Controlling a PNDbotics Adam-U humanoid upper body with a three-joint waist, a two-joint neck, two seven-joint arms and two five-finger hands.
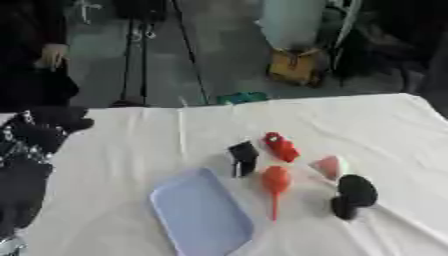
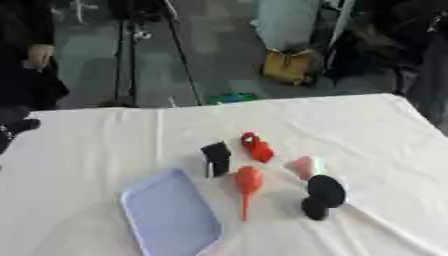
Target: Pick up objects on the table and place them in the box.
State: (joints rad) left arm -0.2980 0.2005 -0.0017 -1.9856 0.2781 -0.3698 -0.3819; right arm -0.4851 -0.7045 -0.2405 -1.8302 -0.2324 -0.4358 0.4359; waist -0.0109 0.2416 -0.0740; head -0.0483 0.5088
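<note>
Your left hand (image 1: pixel 52 122) is raised at the left edge of the white table (image 1: pixel 105 150); if its fingers are open you cannot tell. The orange bulb tool (image 1: pixel 275 186) lies with the bulb far and the thin tip pointing toward you, just right of the lilac tray (image 1: pixel 199 212). Around it lie a black block (image 1: pixel 242 157), a red piece (image 1: pixel 281 146), a pink piece (image 1: pixel 328 166) and a black object (image 1: pixel 353 195).
</note>
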